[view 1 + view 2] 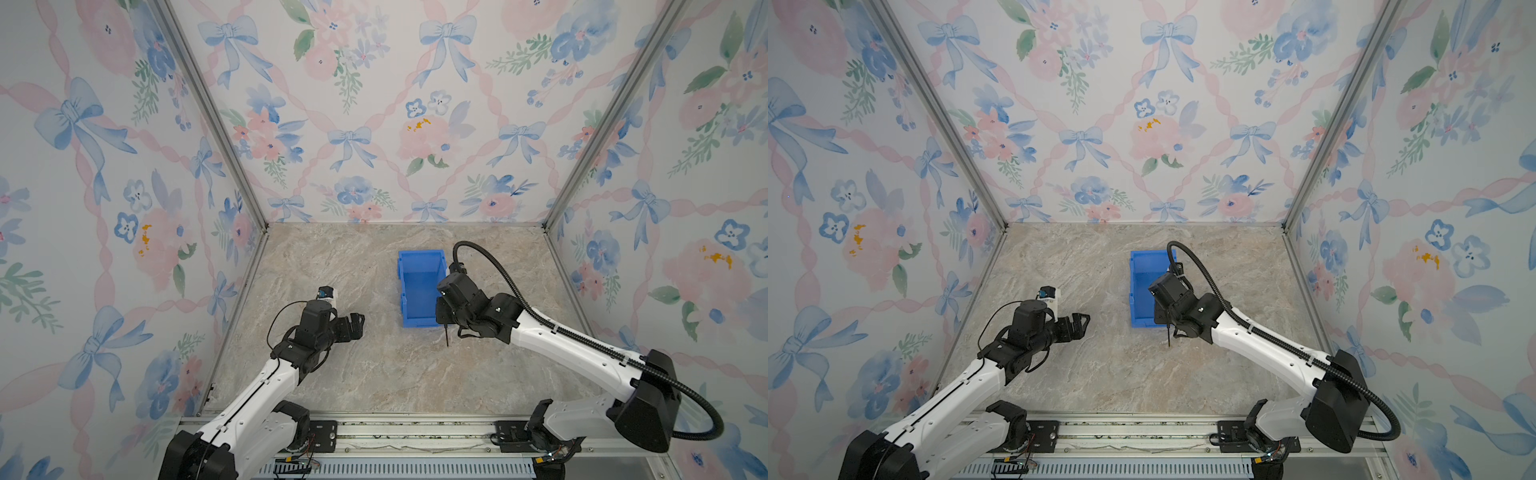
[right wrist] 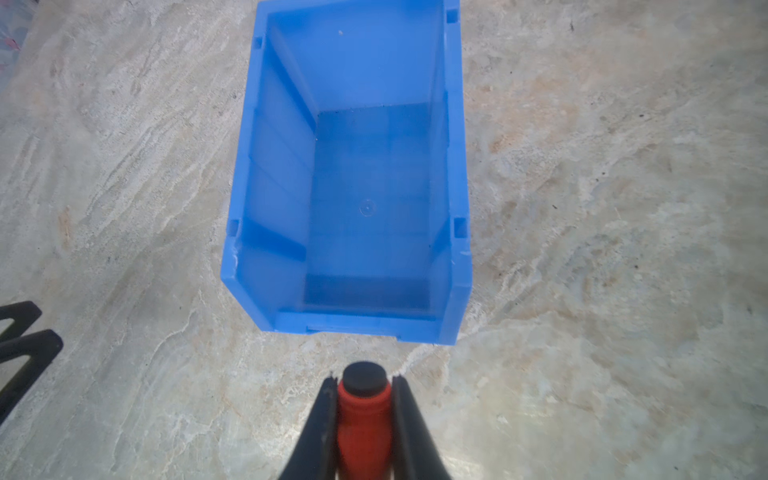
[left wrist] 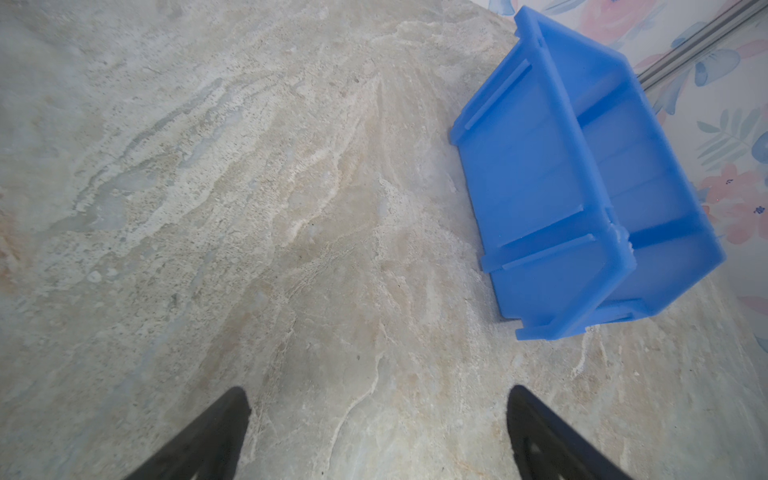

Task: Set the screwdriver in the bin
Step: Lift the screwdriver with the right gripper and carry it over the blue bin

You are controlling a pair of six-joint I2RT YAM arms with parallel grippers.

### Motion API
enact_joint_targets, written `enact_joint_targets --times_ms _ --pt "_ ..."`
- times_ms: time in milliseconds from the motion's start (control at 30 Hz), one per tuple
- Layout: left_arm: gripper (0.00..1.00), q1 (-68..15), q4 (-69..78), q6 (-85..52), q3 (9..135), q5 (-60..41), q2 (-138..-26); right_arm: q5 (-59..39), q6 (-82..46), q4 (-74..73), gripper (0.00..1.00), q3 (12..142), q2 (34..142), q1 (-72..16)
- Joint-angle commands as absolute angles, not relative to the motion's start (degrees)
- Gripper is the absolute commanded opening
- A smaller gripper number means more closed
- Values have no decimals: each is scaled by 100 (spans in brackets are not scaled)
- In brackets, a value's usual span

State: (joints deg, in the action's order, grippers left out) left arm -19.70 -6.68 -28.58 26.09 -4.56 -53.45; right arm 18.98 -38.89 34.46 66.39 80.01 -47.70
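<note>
The blue bin [image 1: 417, 322] [image 1: 1142, 322] stands on the marble table right of centre, and the right wrist view shows it [image 2: 274, 174] with nothing inside. My right gripper [image 2: 363, 380] is shut on the screwdriver [image 2: 363, 419], clamping its red handle with the black end cap pointing at the bin's low front lip. In both top views the thin dark shaft [image 1: 445, 334] [image 1: 1168, 336] hangs down below the right gripper [image 1: 442, 318] [image 1: 1166, 322], beside the bin's near right corner. My left gripper [image 1: 360, 322] [image 1: 1086, 322] [image 3: 378, 399] is open and holds nothing, left of the bin [image 3: 536, 174].
Floral walls close the table [image 1: 374, 374] at the back and both sides. A metal rail [image 1: 415, 432] runs along the front edge. The right arm's black cable hose [image 1: 490, 270] arcs over the bin's right side. The left gripper's fingers [image 2: 25, 345] show in the right wrist view.
</note>
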Motion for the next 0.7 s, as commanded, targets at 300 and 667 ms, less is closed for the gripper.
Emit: enact_joint_targets --times_ms 300,667 --pt "97 -1997 -610 -2575 2759 -684 -5086 1186 -3121 3034 0 8066 9624 -4020" --pt "98 -2007 -685 -2524 2821 -1016 -4826 849 -3086 2846 0 9128 11165 -3659"
